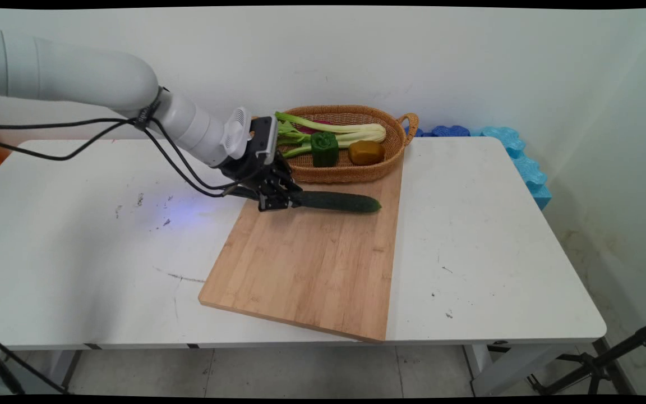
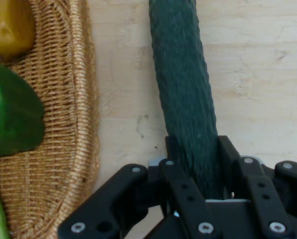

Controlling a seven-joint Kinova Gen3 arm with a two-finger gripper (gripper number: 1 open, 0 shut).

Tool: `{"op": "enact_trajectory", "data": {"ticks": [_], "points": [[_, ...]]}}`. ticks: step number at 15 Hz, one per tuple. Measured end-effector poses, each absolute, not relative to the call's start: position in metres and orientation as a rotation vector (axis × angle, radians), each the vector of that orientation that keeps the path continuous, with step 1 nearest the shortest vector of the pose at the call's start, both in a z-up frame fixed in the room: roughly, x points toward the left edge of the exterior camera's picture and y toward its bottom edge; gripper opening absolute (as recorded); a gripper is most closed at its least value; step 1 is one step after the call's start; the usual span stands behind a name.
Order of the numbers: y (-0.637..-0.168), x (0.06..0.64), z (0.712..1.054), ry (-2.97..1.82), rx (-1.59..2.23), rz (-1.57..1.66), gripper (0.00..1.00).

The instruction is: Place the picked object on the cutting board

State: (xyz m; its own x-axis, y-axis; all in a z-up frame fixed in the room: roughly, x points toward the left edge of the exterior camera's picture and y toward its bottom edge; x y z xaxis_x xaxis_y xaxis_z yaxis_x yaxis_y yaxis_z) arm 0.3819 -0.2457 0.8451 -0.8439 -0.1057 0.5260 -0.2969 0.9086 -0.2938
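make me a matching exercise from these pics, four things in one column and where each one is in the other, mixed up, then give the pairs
Things:
1. cucumber
2. green pepper
3. cutting board
4. basket

Places:
A. lying flat on the white table, under the cucumber
B. at the table's far edge, touching the board's far end
C. between the fingers of the claw, on the board
D. inside the basket, beside a yellow-brown pepper

Pairs: 1-C, 2-D, 3-A, 4-B
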Motion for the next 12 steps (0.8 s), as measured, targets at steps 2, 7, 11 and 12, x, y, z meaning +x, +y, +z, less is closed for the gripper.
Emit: {"op": "enact_trajectory", "data": {"ticks": [2,7,11,12], "points": [[-0.248,0.381,0.839,-2.558,0.283,0.5,0.0],[-0.249,0.381,0.83,-2.563,0.272,0.495,1.0],[-0.248,0.381,0.825,-2.567,0.262,0.491,1.0],[-0.248,0.381,0.824,-2.568,0.259,0.49,1.0]]}}
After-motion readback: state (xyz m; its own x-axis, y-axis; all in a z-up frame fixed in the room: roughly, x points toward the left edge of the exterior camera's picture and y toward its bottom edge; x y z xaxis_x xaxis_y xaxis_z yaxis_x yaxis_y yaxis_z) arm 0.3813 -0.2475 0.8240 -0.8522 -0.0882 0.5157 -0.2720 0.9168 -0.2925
